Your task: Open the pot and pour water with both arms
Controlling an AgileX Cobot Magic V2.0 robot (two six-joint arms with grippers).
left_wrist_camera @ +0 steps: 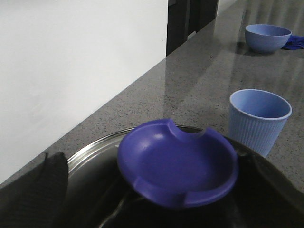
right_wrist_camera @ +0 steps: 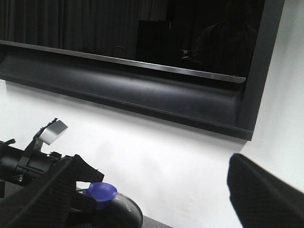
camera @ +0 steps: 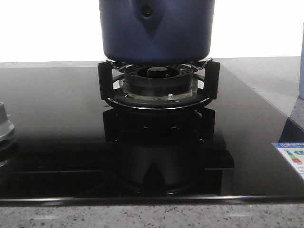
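The pot (camera: pixel 156 28) is seated on the burner (camera: pixel 156 80); the grip of either gripper (both partly hidden) cannot be told.

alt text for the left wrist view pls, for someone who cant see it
A blue lid knob fills the foreground, sitting on a lid with a shiny metal rim, seen close from above. Beyond it, a ribbed light blue cup stands on a grey speckled counter, with a blue bowl farther back and a white wall alongside.

Pot (camera: pixel 156 28) top cropped, front view.
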